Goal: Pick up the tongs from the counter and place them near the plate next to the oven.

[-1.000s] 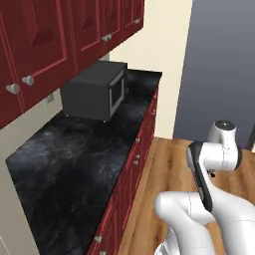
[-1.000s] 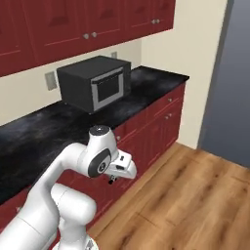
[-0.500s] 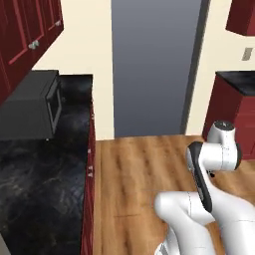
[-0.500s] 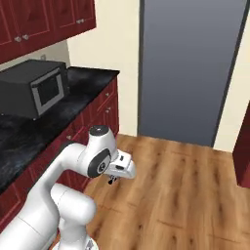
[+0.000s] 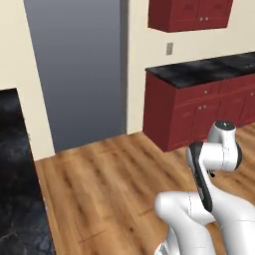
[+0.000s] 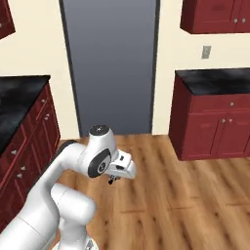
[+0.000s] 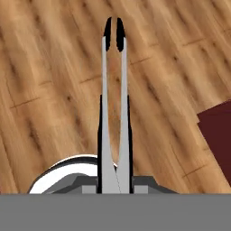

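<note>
Tongs [image 7: 113, 113] clamped in end effector [image 7: 114, 178], microwave gone, grey door ahead

You've got silver-grey tongs [image 7: 113, 113] with black tips at 12 o'clock in the hand view, over a warm brown wood-plank floor [image 7: 49, 81] with darker grain streaks. A dark red cabinet [image 7: 219, 135] corner sits at 3 o'clock there. In the right base view your arm [image 6: 73, 166] is white with a dark grey joint disc. The door [image 6: 111, 63] at 12 o'clock is flat blue-grey, the walls [image 6: 29, 49] cream. The counter [image 6: 215, 80] at 3 o'clock is glossy black with faint grey marbling, above dark red fronts with small silver knobs.
</note>
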